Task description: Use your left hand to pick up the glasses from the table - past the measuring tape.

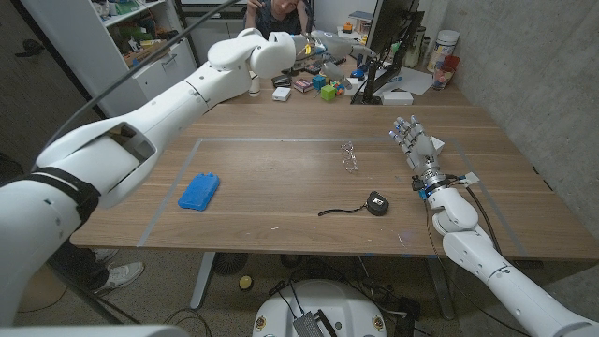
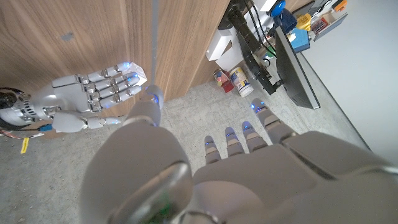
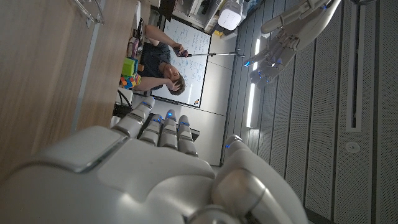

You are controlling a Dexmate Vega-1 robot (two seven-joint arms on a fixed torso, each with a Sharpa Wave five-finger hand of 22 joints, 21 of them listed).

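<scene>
The clear-framed glasses [image 1: 349, 156] lie on the wooden table [image 1: 262, 178], just inside the far line of a taped rectangle; they also show in the right wrist view, glasses [image 3: 87, 9]. Nearer the front lies the black measuring tape [image 1: 377, 202] with its strap trailing left. My left hand [image 1: 323, 42] hangs high in the air over the table's far edge, well above and beyond the glasses, fingers [image 2: 244, 138] spread and holding nothing. My right hand [image 1: 417, 143] stands at the table's right side, right of the glasses, fingers straight and apart, empty.
A blue flat object [image 1: 198, 191] lies at the left of the taped area. Coloured cubes [image 1: 327, 91], boxes and a monitor [image 1: 388, 33] crowd the far edge. A person [image 1: 276, 13] sits behind the table. A concrete wall runs along the right.
</scene>
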